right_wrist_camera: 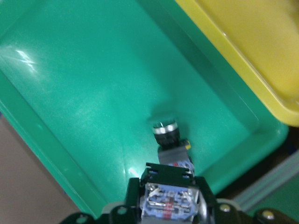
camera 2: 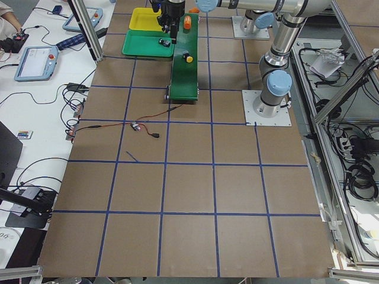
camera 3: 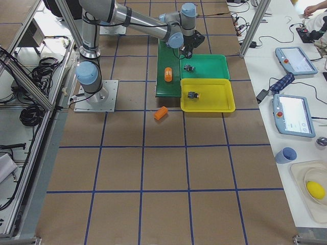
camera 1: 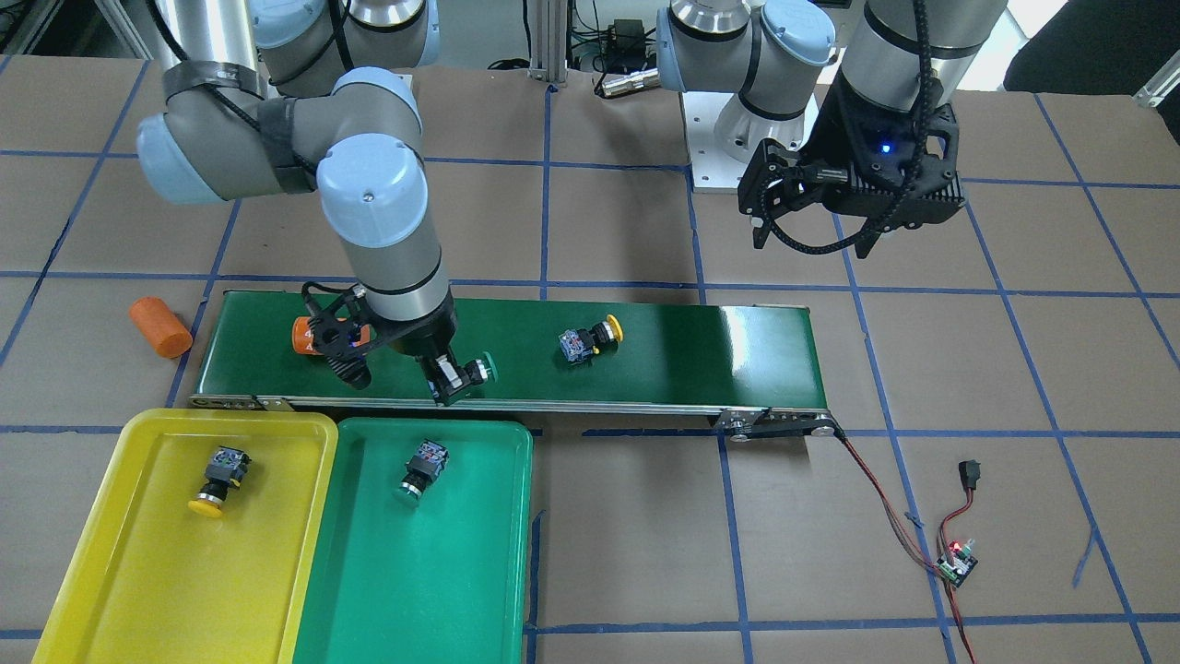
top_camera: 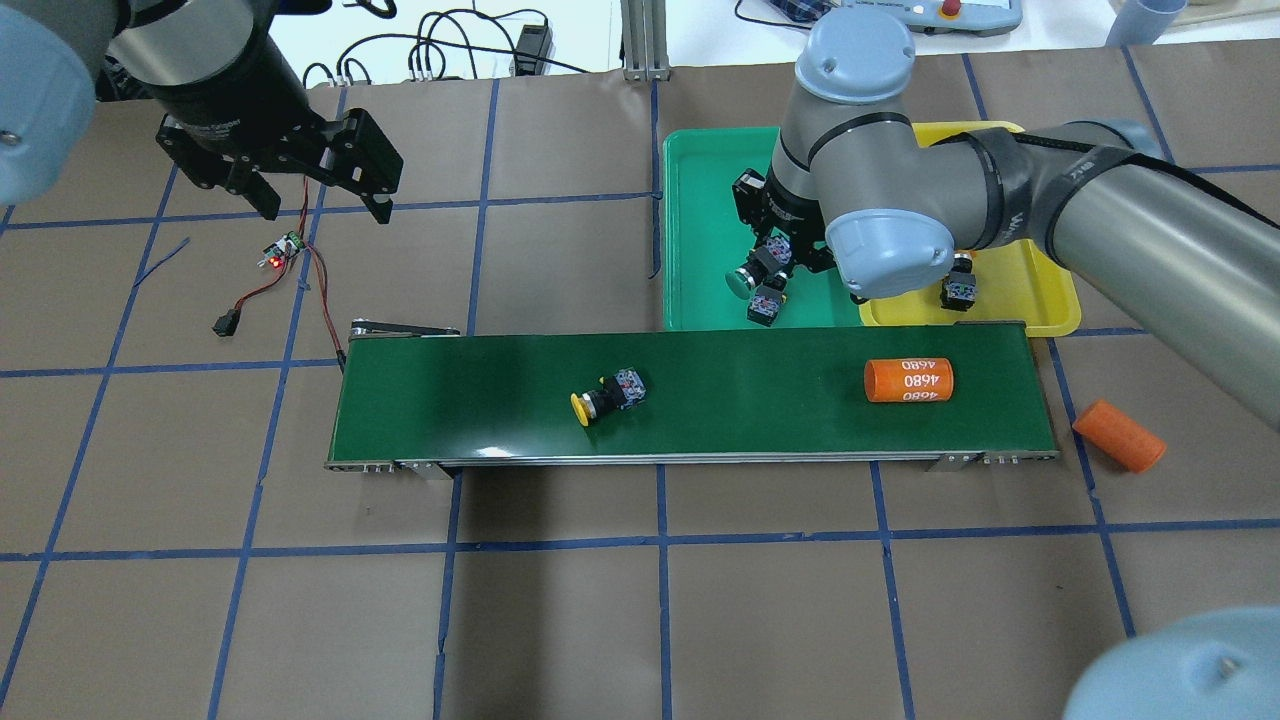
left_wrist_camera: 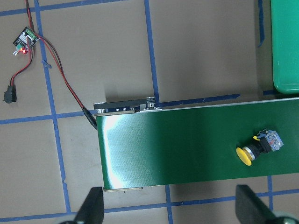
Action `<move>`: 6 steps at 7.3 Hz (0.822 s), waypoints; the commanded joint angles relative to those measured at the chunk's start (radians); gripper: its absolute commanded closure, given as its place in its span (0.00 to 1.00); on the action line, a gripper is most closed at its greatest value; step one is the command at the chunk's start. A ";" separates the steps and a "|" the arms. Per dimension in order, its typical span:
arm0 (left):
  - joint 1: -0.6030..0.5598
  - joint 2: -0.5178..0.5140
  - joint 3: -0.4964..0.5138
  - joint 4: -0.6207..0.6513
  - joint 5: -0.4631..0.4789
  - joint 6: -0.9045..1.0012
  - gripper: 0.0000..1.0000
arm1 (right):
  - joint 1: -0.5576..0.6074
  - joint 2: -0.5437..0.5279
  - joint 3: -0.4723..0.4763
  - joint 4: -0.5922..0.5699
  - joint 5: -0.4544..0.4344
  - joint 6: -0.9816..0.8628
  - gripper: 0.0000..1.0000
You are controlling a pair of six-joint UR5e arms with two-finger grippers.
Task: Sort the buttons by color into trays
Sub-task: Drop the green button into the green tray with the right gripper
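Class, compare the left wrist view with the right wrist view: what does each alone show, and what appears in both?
Only the left wrist view: the yellow-capped button lying on the conveyor belt, and a circuit board. Only the right wrist view: a green-capped button lying in the green tray, another button gripped close under the camera, and the yellow tray. Both: the green tray, and apparently the belt's edge.

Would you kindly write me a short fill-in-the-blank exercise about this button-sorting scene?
The gripped button in the right gripper has a ___ cap. The loose button on the conveyor belt has a ___ cap. The yellow tray holds exactly ___ button. The left gripper is empty and ___.
Missing words: green; yellow; one; open.
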 commanded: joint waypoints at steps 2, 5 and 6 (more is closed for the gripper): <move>0.003 -0.002 0.006 0.027 -0.002 0.007 0.00 | -0.003 0.217 -0.129 -0.157 0.002 -0.167 1.00; 0.006 -0.003 0.001 0.037 -0.002 0.007 0.00 | 0.004 0.160 -0.110 -0.127 -0.001 -0.149 0.00; 0.004 -0.002 0.001 0.037 -0.002 0.005 0.00 | 0.004 0.093 -0.091 -0.031 -0.002 -0.143 0.00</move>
